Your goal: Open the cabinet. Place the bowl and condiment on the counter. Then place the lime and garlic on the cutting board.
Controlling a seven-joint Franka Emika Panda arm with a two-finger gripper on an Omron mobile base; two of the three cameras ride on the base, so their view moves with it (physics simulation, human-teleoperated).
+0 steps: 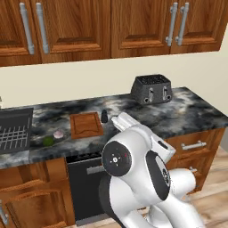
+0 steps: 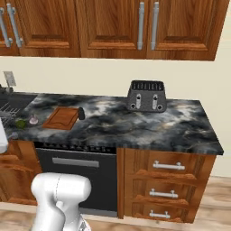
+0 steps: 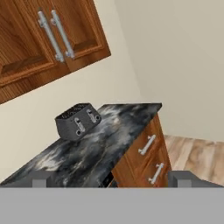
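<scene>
The cabinet [image 3: 65, 39] hangs above the toaster with both doors shut, its two grey bar handles side by side; it also shows up top [image 1: 147, 26] [image 2: 117, 27]. My gripper [image 3: 112, 180] is open and empty, well short of the doors and pointing up toward them. The cutting board [image 1: 86, 124] [image 2: 62, 118] lies on the counter [image 1: 187, 111] [image 2: 180, 126] [image 3: 100, 148]. The condiment [image 1: 104, 116] [image 2: 81, 113] stands at the board's right edge. Left of the board sit the garlic [image 1: 58, 134] [image 2: 34, 119] and the lime [image 1: 48, 141] [image 2: 20, 122]. The bowl is hidden.
A dark toaster [image 1: 151, 89] [image 2: 145, 95] [image 3: 78, 120] stands at the back of the counter under the cabinet. A dark sink rack [image 1: 15, 129] is at the far left. Drawers [image 2: 168, 180] and a dishwasher [image 2: 74, 176] sit below the counter. Another wall cabinet [image 1: 58, 26] hangs to the left.
</scene>
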